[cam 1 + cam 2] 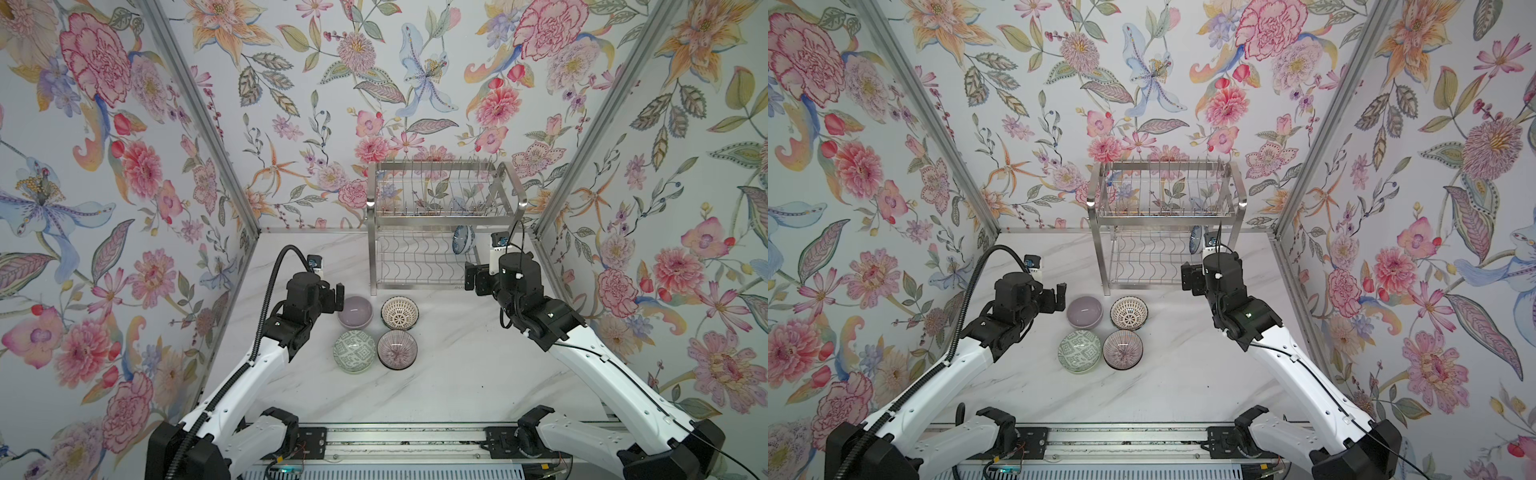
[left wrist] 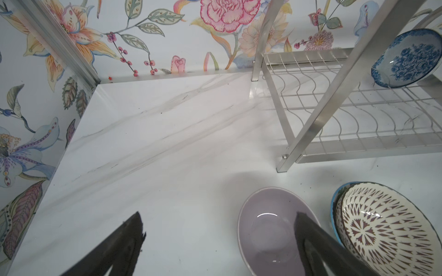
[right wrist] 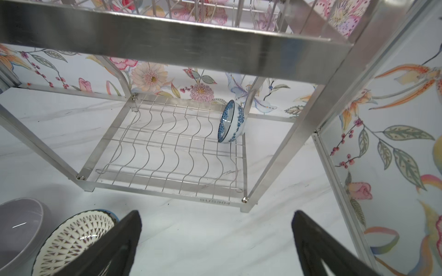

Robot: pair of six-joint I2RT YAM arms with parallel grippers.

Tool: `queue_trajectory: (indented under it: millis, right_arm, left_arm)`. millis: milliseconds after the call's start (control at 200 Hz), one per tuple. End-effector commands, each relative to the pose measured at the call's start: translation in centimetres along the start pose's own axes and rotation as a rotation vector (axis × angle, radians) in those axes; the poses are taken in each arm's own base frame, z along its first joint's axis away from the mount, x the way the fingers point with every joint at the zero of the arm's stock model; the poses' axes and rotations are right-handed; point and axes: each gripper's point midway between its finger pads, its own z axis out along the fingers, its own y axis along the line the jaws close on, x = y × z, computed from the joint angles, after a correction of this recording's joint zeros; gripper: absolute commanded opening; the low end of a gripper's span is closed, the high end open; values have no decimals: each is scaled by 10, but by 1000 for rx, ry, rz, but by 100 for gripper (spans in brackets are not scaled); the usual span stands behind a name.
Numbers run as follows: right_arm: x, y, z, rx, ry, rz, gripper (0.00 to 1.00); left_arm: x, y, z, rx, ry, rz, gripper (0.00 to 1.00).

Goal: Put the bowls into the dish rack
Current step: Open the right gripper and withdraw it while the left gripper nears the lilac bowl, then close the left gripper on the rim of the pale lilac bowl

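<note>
The steel dish rack (image 1: pixel 444 220) (image 1: pixel 1167 216) stands at the back of the table. A blue floral bowl (image 1: pixel 463 240) (image 3: pixel 230 124) (image 2: pixel 406 59) leans on edge at the right end of its lower shelf. Lilac (image 1: pixel 355 311) (image 2: pixel 265 229), white lattice (image 1: pixel 400 312) (image 3: pixel 71 239), grey-green (image 1: pixel 354 351) and purple-lined (image 1: pixel 397 349) bowls sit upright in a square before the rack. My left gripper (image 1: pixel 334 296) (image 2: pixel 218 219) is open, with one finger over the lilac bowl and the other over the table beside it. My right gripper (image 1: pixel 471 276) (image 3: pixel 216 215) is open over bare table by the rack's front right leg.
Floral-papered walls (image 1: pixel 124 208) close in the marble table (image 1: pixel 457 374) on the left, back and right. Aluminium corner posts (image 1: pixel 582 166) stand at the back corners. A metal rail (image 1: pixel 395 440) carrying both arm bases runs along the front edge.
</note>
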Motion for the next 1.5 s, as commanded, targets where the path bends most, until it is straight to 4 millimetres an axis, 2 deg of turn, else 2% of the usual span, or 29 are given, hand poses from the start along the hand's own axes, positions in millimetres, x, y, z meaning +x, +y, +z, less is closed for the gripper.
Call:
queue_trajectory:
  millis: [0, 150, 380, 761, 1241, 1496]
  right_arm:
    - [11, -5, -7, 13, 57, 50, 99]
    - [13, -10, -4, 47, 76, 47, 99]
    - [13, -10, 1, 51, 85, 38, 99]
    - [23, -13, 2, 51, 97, 37, 99]
    - [25, -13, 9, 46, 97, 43, 99]
    - [25, -14, 10, 44, 96, 45, 99]
  left_arm:
    - [12, -1, 3, 1, 26, -10, 99]
    - [32, -6, 16, 16, 98, -11, 99]
    - [48, -22, 37, 85, 130, -50, 99]
    - [75, -42, 66, 170, 200, -66, 99]
    - [106, -44, 80, 175, 276, -53, 99]
    - [117, -42, 87, 175, 306, -55, 90]
